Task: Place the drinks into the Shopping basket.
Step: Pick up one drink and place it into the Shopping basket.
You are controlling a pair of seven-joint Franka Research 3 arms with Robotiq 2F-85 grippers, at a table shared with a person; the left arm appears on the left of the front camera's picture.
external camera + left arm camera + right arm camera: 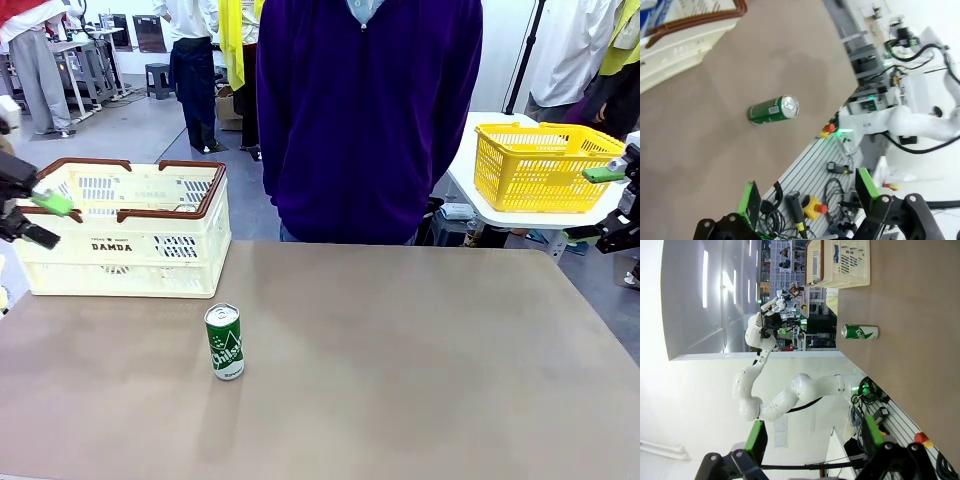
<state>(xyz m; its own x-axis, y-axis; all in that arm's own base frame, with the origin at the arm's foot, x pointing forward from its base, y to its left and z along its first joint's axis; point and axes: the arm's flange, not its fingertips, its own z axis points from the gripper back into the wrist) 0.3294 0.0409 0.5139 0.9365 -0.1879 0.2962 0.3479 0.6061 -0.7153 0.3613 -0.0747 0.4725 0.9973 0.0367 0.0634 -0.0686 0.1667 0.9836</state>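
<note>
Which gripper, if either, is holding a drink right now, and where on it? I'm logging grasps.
Neither. The left gripper and right gripper are both open and empty; the green can stands alone on the table.

"DAMDA" stands in dark print on the cream basket's side, just beside the left gripper; the green can's white lettering is partly readable.

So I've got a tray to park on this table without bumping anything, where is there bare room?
The table is bare on the whole stretch right of the green can, and along the near edge in front of it. The far left corner is crowded: the Shopping basket stands there, the open left gripper beside it, the can just in front. The right gripper hangs open off the right edge.
</note>
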